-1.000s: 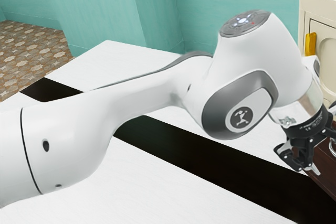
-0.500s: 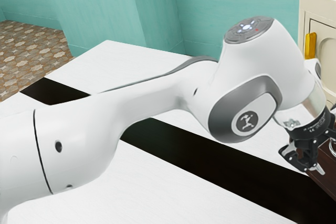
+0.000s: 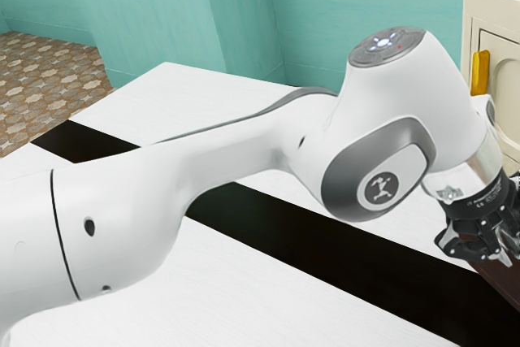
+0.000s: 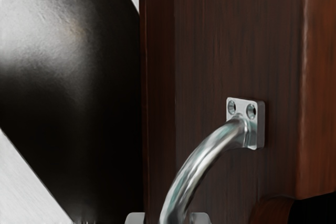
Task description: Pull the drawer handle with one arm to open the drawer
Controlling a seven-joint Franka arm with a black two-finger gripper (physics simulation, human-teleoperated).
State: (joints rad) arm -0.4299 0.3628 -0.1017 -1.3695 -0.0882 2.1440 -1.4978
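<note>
At the exterior view's right edge, my gripper is low beside the dark brown drawer unit; the handle is hidden behind the fingers there. In the wrist view, the curved silver handle rises from a screwed mounting plate on the brown drawer front. It runs down between the two silver fingertips of my gripper, one on each side. Narrow gaps show between the handle and the tips, so the gripper is partly open around it.
The white table with a black stripe lies under the arm. A cream cabinet with a yellow handle stands at the exterior view's upper right. Teal walls are behind.
My hand first moved toward the exterior view's right and slightly down, then stayed almost in place. Since half a second ago, my fingers have drawn closer together, around the handle.
</note>
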